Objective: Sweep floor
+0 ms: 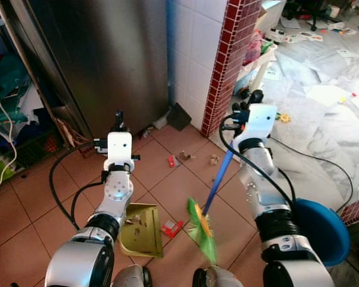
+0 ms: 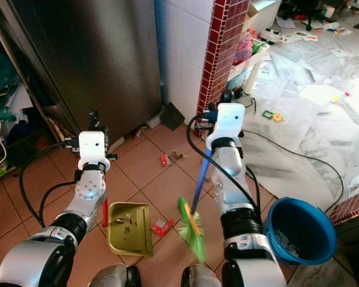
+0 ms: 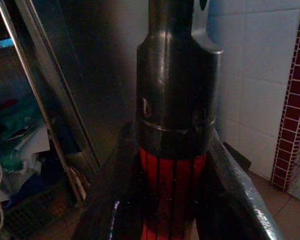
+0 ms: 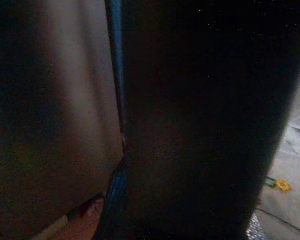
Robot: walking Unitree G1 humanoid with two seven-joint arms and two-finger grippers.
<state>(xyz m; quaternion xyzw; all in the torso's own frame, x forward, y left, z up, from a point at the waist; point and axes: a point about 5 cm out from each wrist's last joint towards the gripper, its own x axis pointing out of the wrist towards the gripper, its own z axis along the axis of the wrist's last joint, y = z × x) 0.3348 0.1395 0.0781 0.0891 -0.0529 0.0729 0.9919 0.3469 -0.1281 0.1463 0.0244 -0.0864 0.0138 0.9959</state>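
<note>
Now the left claw (image 3: pixel 172 200) is clamped on the dustpan's red handle (image 2: pixel 105 214), keeping the yellow-green dustpan (image 2: pixel 130 228) flat below it, while the right claw (image 1: pixel 242 113) grips the blue broom (image 1: pixel 218 179), bristles angled toward the red scrap (image 1: pixel 170 228) beside the pan.

Broom (image 2: pixel 191 230) bristles on tile, dustpan (image 2: pixel 130 228) beside w/ debris.

Green-yellow broom (image 2: pixel 190 230) (blue handle), olive dustpan (image 2: pixel 129 228), blue bucket (image 2: pixel 301 231).
</note>
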